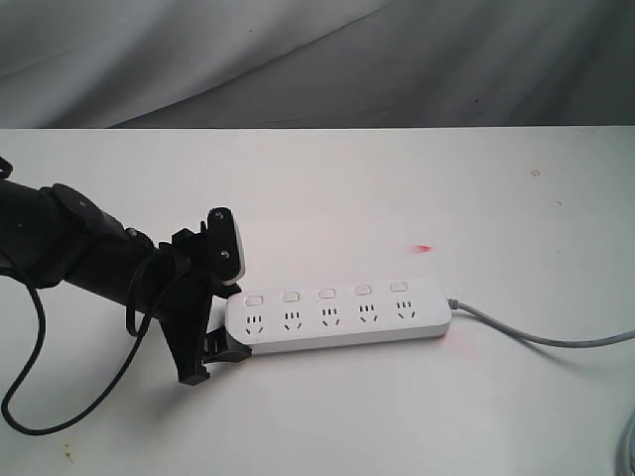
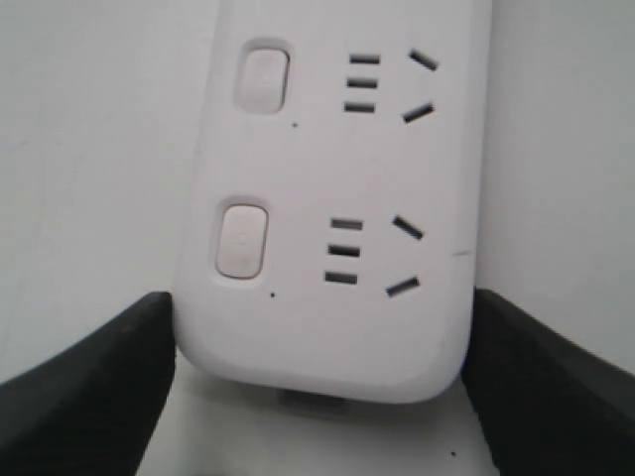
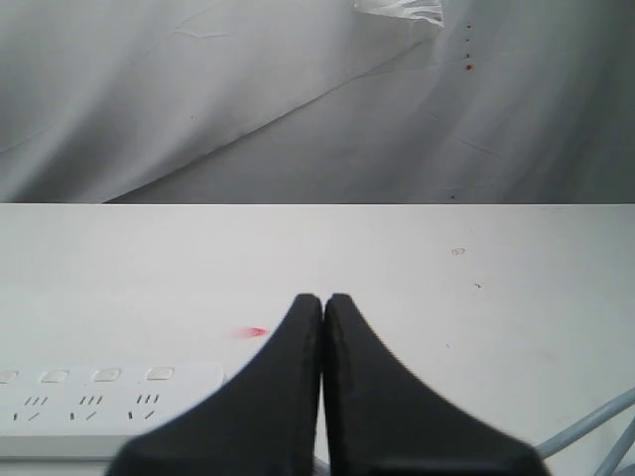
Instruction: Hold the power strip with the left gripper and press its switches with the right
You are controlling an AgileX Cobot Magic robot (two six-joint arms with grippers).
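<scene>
Progress stands at roughly the halfway mark, by my judgement: the holding looks done, the pressing has not begun. The power strip (image 1: 337, 315) lies flat on the white table (image 1: 397, 188), its grey cord (image 1: 536, 335) trailing off toward my right side. My left gripper (image 1: 230, 312) straddles the rounded end farthest from the cord. In the left wrist view one black finger sits against each long side of the bar, so I read it as clamped across the strip's width, though the contact lines are fine enough that I say this as a judgement.

My right gripper (image 3: 322, 299) has its two fingers pressed together into a single point, holding nothing. It is out of the exterior view and hangs well apart from the strip, on the cord side, with the row of switches (image 1: 326, 294) ahead of it and none of them touched.

What is left: bring that closed tip over the row and push the five buttons, one by one.

No container is in sight. The nearest to one are the five socket sets, and every one shows bare slots with no plug in it.
</scene>
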